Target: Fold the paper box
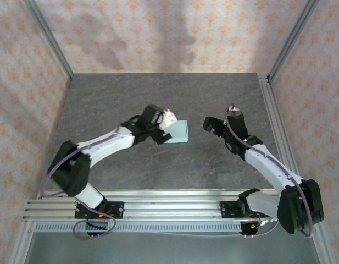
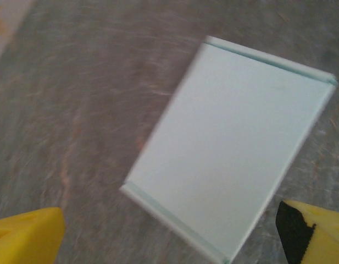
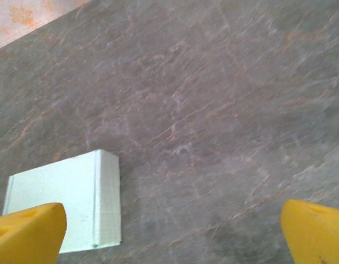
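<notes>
**Top view.** Box [image 1: 181,132], folded up, pale mint, sits mid-counter [image 1: 158,91], a little left of centre. Left pincer [image 1: 170,127] is right at the box's left side; contact cannot be told from here. Right pincer [image 1: 211,125] is to the right of the box, near but clear of it, with bare counter between them. Both arms reach in from the near edge toward the middle. The counter is dark grey stone.

**Left wrist.** Picture is somewhat blurred. Left pincer [image 2: 169,242] is spread wide, with the yellow fingertips [image 2: 26,236] at the two bottom corners. The box [image 2: 229,148] lies ahead of the tips with a broad flat face up, turned at a slant, with creased edges along its upper and lower ends. Its lower right edge comes close to the right tip. No grip on it is seen. Counter [image 2: 76,110] surrounds it.

**Right wrist.** Right pincer [image 3: 170,234] is spread wide, one yellow tip in each bottom corner, with nothing between them. The box [image 3: 59,203] is at lower left, resting on the counter [image 3: 213,110], with one broad face and a narrow side face visible. The left tip [image 3: 26,234] overlaps its lower corner in the picture.
</notes>
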Motion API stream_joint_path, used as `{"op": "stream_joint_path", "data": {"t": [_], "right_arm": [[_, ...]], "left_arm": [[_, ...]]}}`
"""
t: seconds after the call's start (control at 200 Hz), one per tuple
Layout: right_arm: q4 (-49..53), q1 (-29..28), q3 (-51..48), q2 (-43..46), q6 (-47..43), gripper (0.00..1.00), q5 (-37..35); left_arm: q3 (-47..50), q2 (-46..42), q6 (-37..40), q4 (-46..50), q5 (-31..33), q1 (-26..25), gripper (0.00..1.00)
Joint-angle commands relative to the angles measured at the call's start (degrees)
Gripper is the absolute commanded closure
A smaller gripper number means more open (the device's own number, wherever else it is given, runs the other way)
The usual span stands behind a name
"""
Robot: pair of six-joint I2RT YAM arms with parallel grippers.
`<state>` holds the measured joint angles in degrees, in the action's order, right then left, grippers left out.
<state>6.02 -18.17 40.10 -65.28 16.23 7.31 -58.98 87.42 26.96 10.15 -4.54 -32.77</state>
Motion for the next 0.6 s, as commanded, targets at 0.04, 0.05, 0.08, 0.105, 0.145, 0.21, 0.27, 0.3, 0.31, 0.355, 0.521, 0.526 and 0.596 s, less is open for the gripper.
{"op": "stream_joint_path", "data": {"t": [0.04,0.05,0.08,0.105,0.145,0.21,0.27,0.3,0.31,0.355,0.521,0.526,0.596], "right_arm": [[-11.75,1.14,-3.65,2.83,-12.76,0.01,-11.66],[-12.35,1.41,-3.94,2.82,-13.25,0.01,-12.31],[-13.93,2.4,-4.72,2.74,-14.7,0.01,-13.44],[-14.86,3.26,-5.29,2.58,-15.85,0.01,-13.94],[-15.97,4.47,-6.13,2.24,-17.49,0.01,-15.04],[-16.26,6.12,-6.97,1.2,-19.4,0.01,-17.66],[-19.45,7.71,-8.9,-0.19,-20.51,0.01,-19.48],[-22.02,8.42,-10.25,-0.94,-21.14,0.01,-19.74],[-22.83,8.7,-10.66,-1.2,-21.45,0.01,-19.8],[-28.44,9.94,-13.18,-2.2,-22.18,0.01,-19.75],[-50.69,15.2,-20.52,-11.34,-20.23,0.01,-14.04],[-51.25,15.32,-20.64,-11.66,-20.12,0.01,-13.84],[-55.5,16.91,-21.2,-14.42,-18.28,0.01,-10.25]], "left_arm": [[8.14,-8.73,-13.14,-8.33,-2.87,7.46,0.0],[8.63,-9.23,-13.46,-8.82,-2.57,8.06,0.0],[10.62,-10.93,-14.4,-10.32,-1.54,9.66,0.0],[12.2,-12.12,-15.17,-11.35,-0.63,10.9,0.0],[14.08,-13.88,-16.27,-12.7,1.66,12.76,0.0],[16.99,-16.15,-17.53,-14.41,4.1,15.52,0.0],[20.08,-17.74,-18.37,-16.89,5.43,18.3,0.0],[21.92,-18.25,-18.94,-18.81,6.13,19.65,0.0],[22.56,-18.42,-19.13,-19.37,6.25,20.2,0.0],[25.31,-18.73,-20.46,-23.21,6.41,22.5,0.0],[31.8,-15.91,-23.74,-36.76,4.95,30.43,0.0],[31.85,-15.76,-23.81,-37.34,4.88,30.68,0.0],[31.81,-14.01,-26.88,-40.36,0.09,33.98,0.0]]}}
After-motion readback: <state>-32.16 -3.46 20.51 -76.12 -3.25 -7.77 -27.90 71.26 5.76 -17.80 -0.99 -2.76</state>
